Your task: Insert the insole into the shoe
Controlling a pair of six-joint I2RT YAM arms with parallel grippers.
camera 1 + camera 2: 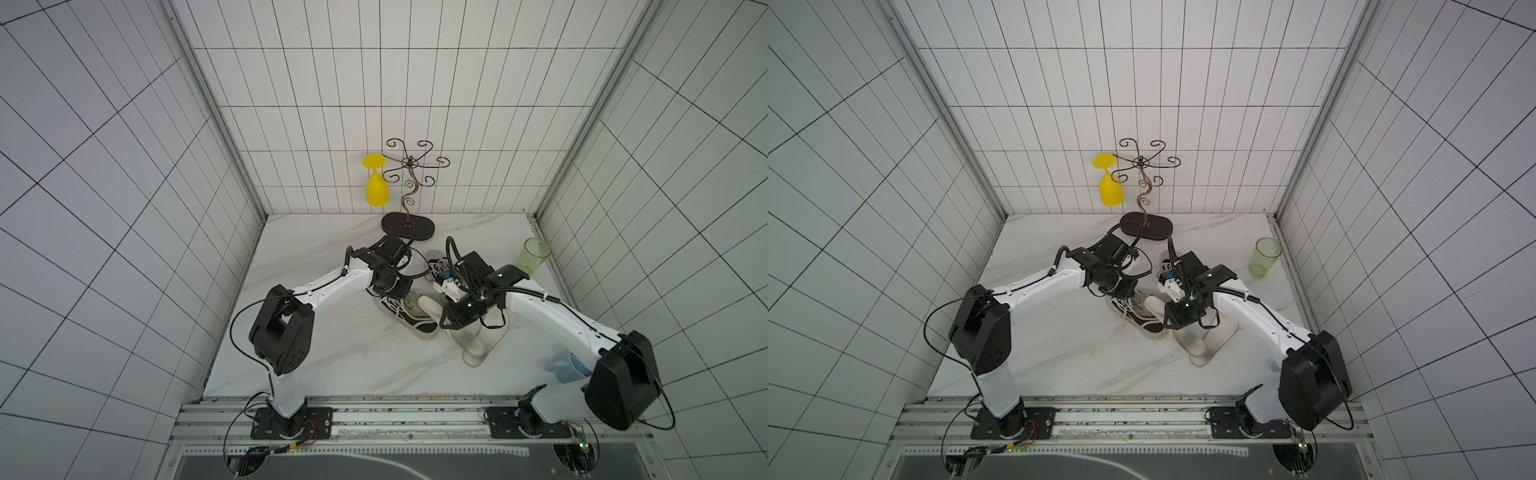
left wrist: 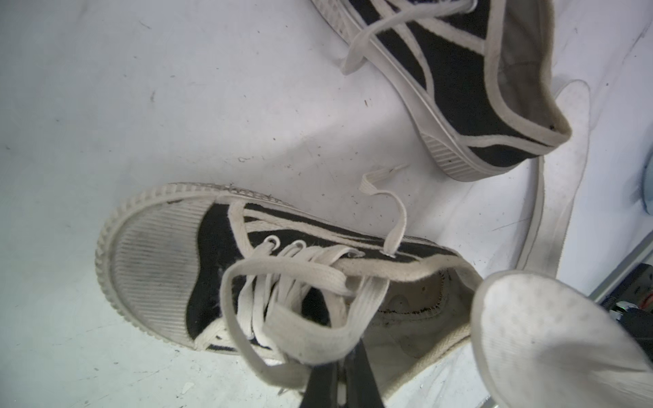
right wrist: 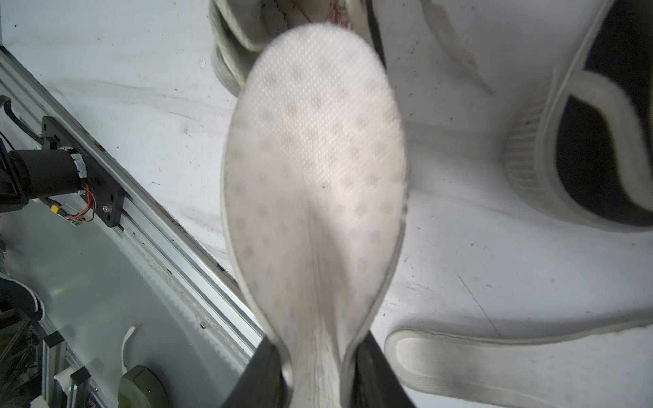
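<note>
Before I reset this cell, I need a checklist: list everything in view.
front sneaker: 1, black and white, mid-table
back sneaker: 1, same, behind it
held insole: 1, white, tip at front sneaker's opening
loose insole: 1, white, flat on table
goblet: 1, yellow, inverted on rack
rack: 1, dark wire, back centre
tumbler: 1, green, back right
vessel: 1, pale blue, front right
left fingers: shut on front sneaker's collar
right fingers: shut on held insole

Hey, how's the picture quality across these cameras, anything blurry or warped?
Right wrist view: the held insole fills the middle of the frame, soft from closeness. Left wrist view: the shoe toe is sharp, the insole tip blurred. Both top views: the wide lens bends the tiled walls; light is even, shadows faint.
</note>
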